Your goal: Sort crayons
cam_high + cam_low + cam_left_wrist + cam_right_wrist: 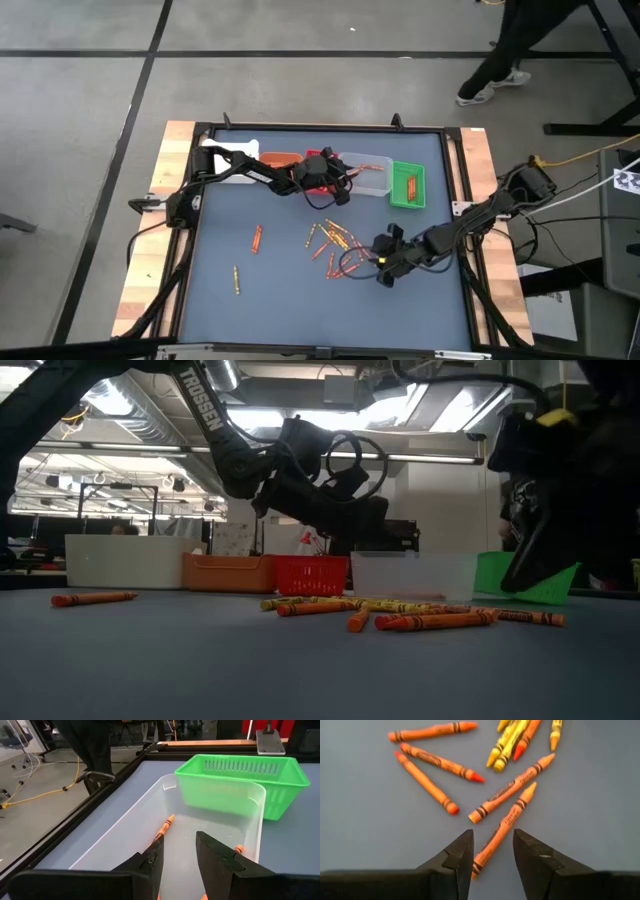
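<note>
Several crayons, orange and yellow, lie flat in a loose pile (335, 245) on the blue mat; they also show in the right wrist view (470, 775). My right gripper (380, 268) is open low over the right end of the pile. In the right wrist view its fingers (492, 852) stand on either side of the lower end of one orange crayon (507, 822); I cannot tell whether they touch it. My left gripper (179, 855) is open and empty above the clear bin (210, 827). An orange crayon (164, 827) lies on that bin's floor.
A row of small bins stands at the back: white (232, 160), orange (278, 158), red (310, 573), clear (368, 178) and green (408, 186), the green one holding orange crayons. Two single crayons (257, 238) (236, 280) lie at left. A person walks beyond the table (500, 60).
</note>
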You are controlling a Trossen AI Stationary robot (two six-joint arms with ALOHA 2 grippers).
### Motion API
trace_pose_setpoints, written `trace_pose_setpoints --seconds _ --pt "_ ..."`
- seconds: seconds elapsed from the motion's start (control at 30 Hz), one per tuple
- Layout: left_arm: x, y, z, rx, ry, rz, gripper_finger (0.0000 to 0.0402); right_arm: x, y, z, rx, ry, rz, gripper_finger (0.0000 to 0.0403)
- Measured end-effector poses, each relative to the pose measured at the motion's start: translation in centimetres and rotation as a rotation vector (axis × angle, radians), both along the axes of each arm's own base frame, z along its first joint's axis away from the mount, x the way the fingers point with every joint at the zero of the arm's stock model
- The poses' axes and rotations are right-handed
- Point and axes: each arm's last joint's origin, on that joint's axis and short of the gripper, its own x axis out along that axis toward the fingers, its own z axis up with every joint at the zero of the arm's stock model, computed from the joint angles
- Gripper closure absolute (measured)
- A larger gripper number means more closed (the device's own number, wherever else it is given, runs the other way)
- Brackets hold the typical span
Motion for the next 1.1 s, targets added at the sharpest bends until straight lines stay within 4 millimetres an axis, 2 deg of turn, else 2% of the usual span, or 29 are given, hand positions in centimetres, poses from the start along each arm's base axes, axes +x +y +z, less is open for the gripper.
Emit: trace_pose_setpoints --seconds 0.23,0.63,0.73,1.0,1.1 --pt "0.0 0.0 -0.1 -0.002 0.009 0.0 0.0304 0.3 0.2 -1.9 -0.04 0.056 -0.001 0.0265" --pt "0.0 0.0 -0.1 -0.002 0.009 0.0 0.0304 0.4 0.1 -2.3 -0.075 0.061 0.006 0.0271" --pt "0.0 0.0 -0.1 -0.002 0.009 0.0 0.0304 0.4 0.1 -2.4 -0.077 0.063 0.006 0.0293" --pt "0.0 0.0 -0.1 -0.002 0.009 0.0 0.0304 0.4 0.0 -2.4 -0.09 0.06 -0.001 0.0383" --pt "0.0 0.0 -0.1 -0.002 0.009 0.0 0.0304 0.4 0.0 -2.4 -0.097 0.059 -0.006 0.0393"
